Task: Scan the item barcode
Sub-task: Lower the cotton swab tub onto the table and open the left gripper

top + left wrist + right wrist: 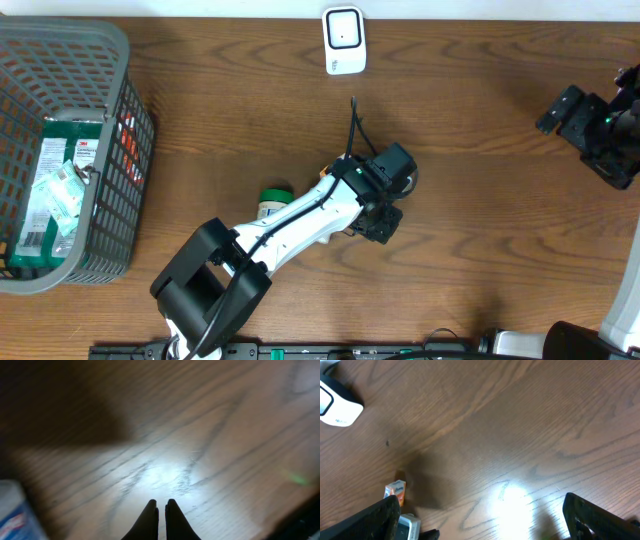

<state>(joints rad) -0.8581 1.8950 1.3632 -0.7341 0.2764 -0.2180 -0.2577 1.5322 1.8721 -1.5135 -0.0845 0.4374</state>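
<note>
A: Where is the bottle (272,200)?

B: On the table (480,260), near the middle. It is just beside the left arm (300,215), which covers part of it from above. Its cap is green. I cannot tell whether it stands or lies. Nothing holds it.

A: And the left gripper (161,510)?

B: Closed. In the left wrist view its two fingers meet tip to tip with nothing between them, pointing at bare wood. A blurred white and blue thing (12,515) sits in that view's lower left corner. I cannot tell what it is.

A: The right gripper (482,510)?

B: Wide open and empty. Its fingers show at either side of the right wrist view, with only wood between them. From overhead the right arm (600,130) is at the far right of the table, well apart from the bottle.

A: Where is the scanner (343,40)?

B: At the table's far edge, about the middle. It is white and well apart from the bottle and from both grippers. The right wrist view catches it in the upper left corner.

A: Anything else on the table?

B: A grey basket (125,70) at the left edge, with packets (55,190) inside. The right wrist view also shows a small orange and white box (395,491) on the wood, near one of its fingers. It is too small to read.
</note>
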